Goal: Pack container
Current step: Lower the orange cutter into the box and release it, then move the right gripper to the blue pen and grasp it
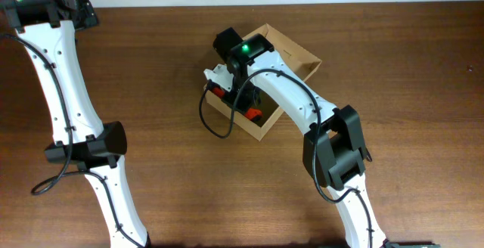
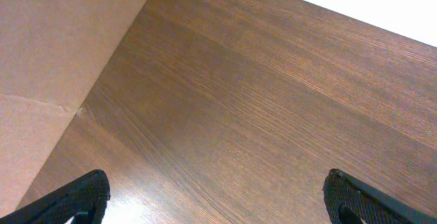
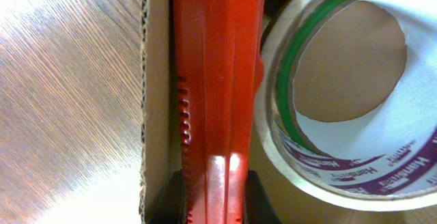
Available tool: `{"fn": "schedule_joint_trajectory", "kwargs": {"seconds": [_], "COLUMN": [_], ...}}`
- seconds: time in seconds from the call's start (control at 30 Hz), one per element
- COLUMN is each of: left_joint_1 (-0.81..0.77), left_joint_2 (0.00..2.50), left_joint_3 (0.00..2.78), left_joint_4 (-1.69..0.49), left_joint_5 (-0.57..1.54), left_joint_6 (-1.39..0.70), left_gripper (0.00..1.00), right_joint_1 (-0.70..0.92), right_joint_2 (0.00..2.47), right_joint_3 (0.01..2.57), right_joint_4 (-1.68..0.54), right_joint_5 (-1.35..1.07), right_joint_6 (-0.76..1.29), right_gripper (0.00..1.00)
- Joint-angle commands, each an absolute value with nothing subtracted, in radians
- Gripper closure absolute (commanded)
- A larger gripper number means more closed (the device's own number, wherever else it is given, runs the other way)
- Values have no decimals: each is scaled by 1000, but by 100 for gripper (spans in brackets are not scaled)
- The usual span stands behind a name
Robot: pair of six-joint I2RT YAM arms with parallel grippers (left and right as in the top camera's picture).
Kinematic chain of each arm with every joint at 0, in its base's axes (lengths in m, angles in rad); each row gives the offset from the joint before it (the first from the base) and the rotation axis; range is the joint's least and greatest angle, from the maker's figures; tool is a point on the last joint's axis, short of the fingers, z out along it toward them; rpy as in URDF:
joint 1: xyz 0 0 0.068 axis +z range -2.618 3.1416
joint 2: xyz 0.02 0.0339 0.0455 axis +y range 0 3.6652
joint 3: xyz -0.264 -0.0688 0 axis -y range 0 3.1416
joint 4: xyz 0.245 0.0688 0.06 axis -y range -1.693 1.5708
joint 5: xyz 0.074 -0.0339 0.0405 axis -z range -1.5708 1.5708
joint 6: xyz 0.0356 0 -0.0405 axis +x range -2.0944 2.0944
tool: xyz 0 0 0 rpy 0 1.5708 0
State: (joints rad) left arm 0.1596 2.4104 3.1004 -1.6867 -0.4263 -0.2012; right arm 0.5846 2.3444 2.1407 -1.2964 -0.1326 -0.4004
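The tan cardboard container stands open at the table's middle back. My right gripper reaches down into its near-left end and is shut on a red tool handle. In the right wrist view the handle lies along the box's left wall, with the black fingers clamping both sides. A clear tape roll lies inside the box just right of the handle. My left gripper is open and empty over bare wood; it is near the top-left corner of the overhead view.
A large sheet of cardboard fills the left of the left wrist view. A black cable loops from the right arm beside the box. The left arm stands along the table's left side.
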Motion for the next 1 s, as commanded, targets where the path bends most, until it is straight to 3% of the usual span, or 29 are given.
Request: {"fn": "schedule_joint_trajectory", "kwargs": {"seconds": [0.0,0.17,0.3,0.4,0.8,0.97], "left_joint_1": [167,167,167,167,167,167], "left_joint_2": [2382,2382,2382,2382,2382,2382], "left_joint_3": [3108,3108,3108,3108,3108,3108], "left_joint_4": [-1687,-1687,-1687,-1687,-1687,-1687], "left_joint_5": [-430,-430,-430,-430,-430,-430], "left_joint_6": [-192,-192,-192,-192,-192,-192], "left_gripper": [0,0,0,0,0,0], "right_joint_1": [583,572,564,550,334,168], "right_joint_2": [2365,2365,2361,2329,1878,1722], "right_joint_3": [2132,2132,2133,2140,2125,1901], "right_joint_4": [-1296,-1302,-1302,-1309,-1328,-1204], "right_joint_5": [-122,-123,-120,-115,-48,-52], "right_joint_6": [-411,-411,-403,-384,-287,-223], "right_gripper": [92,86,62,53,48,49]}}
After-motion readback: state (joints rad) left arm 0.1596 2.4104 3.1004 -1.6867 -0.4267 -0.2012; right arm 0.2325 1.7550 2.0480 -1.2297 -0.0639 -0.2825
